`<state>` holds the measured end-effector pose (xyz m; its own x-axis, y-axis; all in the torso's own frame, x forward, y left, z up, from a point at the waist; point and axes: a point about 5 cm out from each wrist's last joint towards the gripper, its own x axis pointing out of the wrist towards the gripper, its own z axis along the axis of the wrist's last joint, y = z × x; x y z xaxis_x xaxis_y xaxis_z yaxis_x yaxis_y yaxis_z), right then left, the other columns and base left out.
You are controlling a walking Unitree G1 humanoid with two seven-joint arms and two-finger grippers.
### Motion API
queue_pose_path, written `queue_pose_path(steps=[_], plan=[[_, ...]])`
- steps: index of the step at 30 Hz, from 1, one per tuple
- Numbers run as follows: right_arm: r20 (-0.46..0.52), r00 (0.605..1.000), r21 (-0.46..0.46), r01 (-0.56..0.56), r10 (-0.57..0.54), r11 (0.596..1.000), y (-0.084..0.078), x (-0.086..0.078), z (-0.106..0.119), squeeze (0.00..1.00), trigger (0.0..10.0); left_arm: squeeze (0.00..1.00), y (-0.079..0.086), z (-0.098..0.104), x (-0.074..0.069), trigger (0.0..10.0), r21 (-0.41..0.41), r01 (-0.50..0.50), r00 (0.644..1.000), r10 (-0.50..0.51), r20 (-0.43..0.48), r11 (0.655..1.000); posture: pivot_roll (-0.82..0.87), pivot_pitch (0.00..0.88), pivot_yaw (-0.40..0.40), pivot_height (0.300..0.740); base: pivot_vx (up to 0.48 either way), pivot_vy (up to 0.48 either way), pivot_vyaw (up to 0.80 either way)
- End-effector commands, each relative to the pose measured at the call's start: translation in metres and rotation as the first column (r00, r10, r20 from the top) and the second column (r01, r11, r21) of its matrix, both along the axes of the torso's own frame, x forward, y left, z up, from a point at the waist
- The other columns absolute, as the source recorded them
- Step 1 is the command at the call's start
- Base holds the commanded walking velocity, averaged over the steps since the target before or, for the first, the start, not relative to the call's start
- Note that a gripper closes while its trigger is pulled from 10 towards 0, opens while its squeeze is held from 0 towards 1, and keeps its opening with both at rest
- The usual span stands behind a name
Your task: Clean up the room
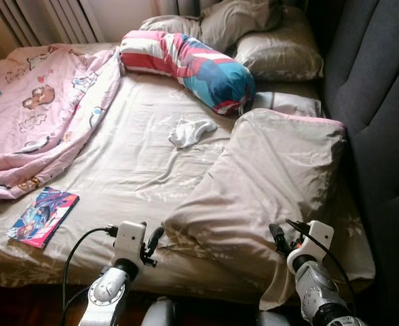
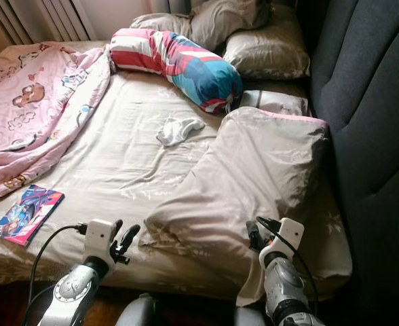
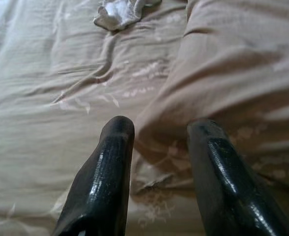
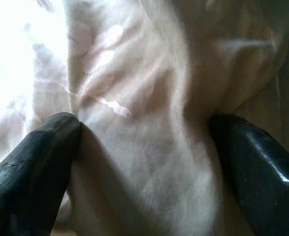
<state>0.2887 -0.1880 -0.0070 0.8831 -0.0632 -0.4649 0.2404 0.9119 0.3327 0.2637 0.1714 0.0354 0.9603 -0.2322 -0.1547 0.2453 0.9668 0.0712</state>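
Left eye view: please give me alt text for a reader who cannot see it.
Both grippers reach the near edge of a large beige fabric pillow lying on a bed with a beige sheet: the left gripper at its near left corner, the right gripper at its near right edge. Farther off lie a small crumpled white cloth, a colourful magazine and a pink patterned blanket.

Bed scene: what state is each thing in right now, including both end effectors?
Beige pillow: lying askew at the near edge.
Pink blanket: bunched up.
White cloth: crumpled on the sheet.
Book: flat, closed.
Left end effector: open.
Right end effector: open, straddling pillow fabric.
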Motion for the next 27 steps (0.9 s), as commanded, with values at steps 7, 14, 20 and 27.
queue_pose_path(steps=[7,14,20,27], plan=[[-0.152,0.987,-0.030,-0.061,0.056,0.998,0.013,-0.019,-0.022,0.00,10.0,0.00,0.007,0.000,-0.013,10.0,0.029,0.009,1.000,-0.009,-0.027,1.000,0.04,0.269,0.111,0.659,0.000,0.000,0.00],[-0.152,0.982,-0.029,-0.121,0.115,0.992,0.027,-0.020,-0.023,0.00,0.0,0.00,0.009,0.000,-0.019,10.0,0.033,0.007,0.999,-0.006,-0.045,0.999,0.05,0.288,0.109,0.659,0.000,0.000,0.00],[-0.164,0.978,-0.045,-0.141,0.132,0.989,0.032,-0.021,-0.024,0.00,0.0,0.00,0.008,0.002,-0.019,10.0,0.035,0.003,0.998,-0.001,-0.056,0.999,0.05,0.285,0.106,0.659,0.000,0.000,0.00],[-0.168,0.977,-0.050,-0.139,0.129,0.989,0.029,-0.022,-0.025,0.00,0.0,0.00,0.007,0.002,-0.018,10.0,0.035,0.003,0.998,-0.001,-0.060,0.999,0.04,0.284,0.104,0.659,0.000,0.000,0.00]])
